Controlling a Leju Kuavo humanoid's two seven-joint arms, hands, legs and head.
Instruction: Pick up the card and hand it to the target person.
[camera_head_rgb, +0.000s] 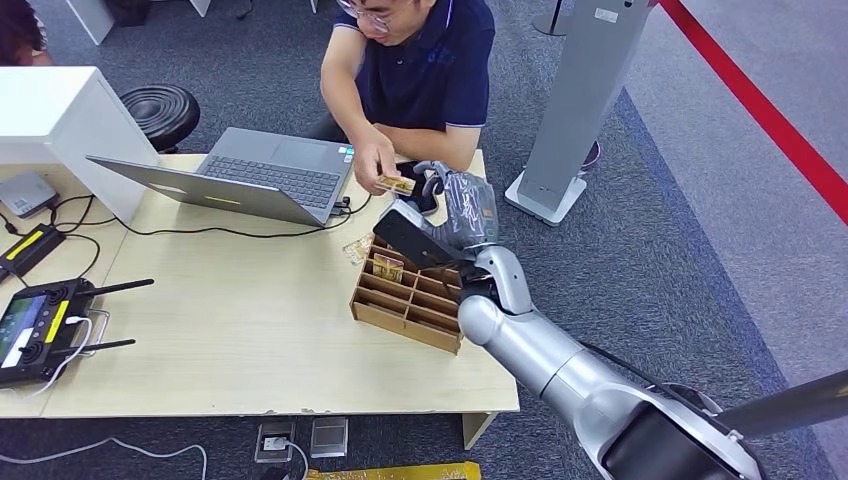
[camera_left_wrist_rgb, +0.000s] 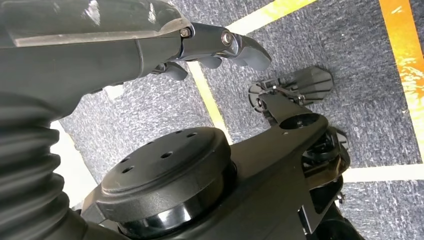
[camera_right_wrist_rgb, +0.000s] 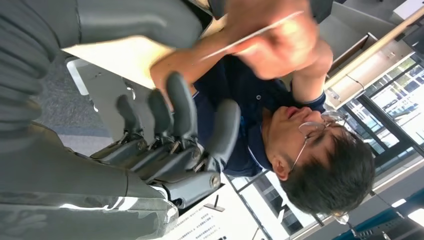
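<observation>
On the head view, at nine o'clock, a black remote controller (camera_head_rgb: 40, 325) with antennas lies on the pale wooden table (camera_head_rgb: 230, 340), with a yellow-and-black device (camera_head_rgb: 30, 248) just above it and a white box (camera_head_rgb: 60, 120) at ten o'clock. Toward eleven o'clock a grey laptop (camera_head_rgb: 250, 175) sits open, a black stool (camera_head_rgb: 160, 112) on the carpet behind it. Near the centre, a brown cardboard organizer (camera_head_rgb: 410, 290) with slotted compartments stands on the table, one card upright in its slots. At twelve o'clock a person in a dark blue shirt (camera_head_rgb: 430, 60) sits at the far edge; the person's hand (camera_head_rgb: 375, 165) pinches the card (camera_head_rgb: 395, 184), which is off the table and just beside the robot's fingers. The right hand (camera_head_rgb: 450, 205) hovers over the organizer's far end with its fingers spread and holding nothing; the right wrist view confirms the dark fingers (camera_right_wrist_rgb: 180, 107) apart, the card's edge in the person's grip beyond them. At one o'clock a grey stand (camera_head_rgb: 575, 110) rises from the carpet. The left hand (camera_left_wrist_rgb: 220, 47) hangs over the floor; its fingers seem loosely curled on nothing, though the angle is poor.
</observation>
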